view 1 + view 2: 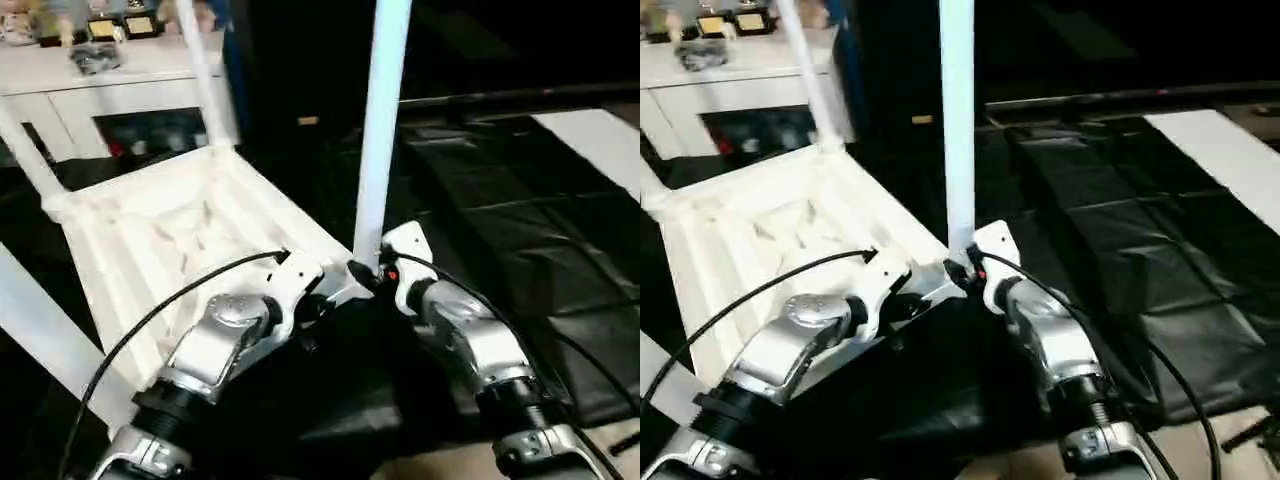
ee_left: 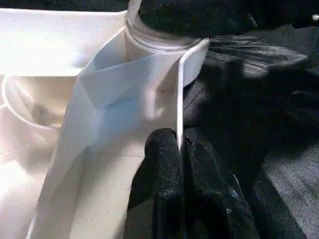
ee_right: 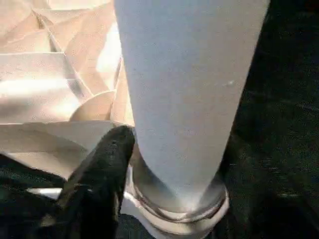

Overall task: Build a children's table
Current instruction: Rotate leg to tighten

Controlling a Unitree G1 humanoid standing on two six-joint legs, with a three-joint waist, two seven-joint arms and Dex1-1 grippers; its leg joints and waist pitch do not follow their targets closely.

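The white plastic rectangular tabletop (image 1: 190, 250) is showing a ribbed pattern of crossing walls on its upturned underside, and the long white tapered tube leg (image 1: 380, 130) standing in its corner is looking faintly bluish. Black sheeting (image 1: 500, 220) is lying beneath, beside a white cabinet (image 1: 110, 90).

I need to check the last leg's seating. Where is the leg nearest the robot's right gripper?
The leg stands upright in the tabletop's near corner socket, centre of the head view, with the right gripper at its base.

Lab-like room: white cabinet (image 1: 110, 85), black floor mats (image 1: 520, 230).
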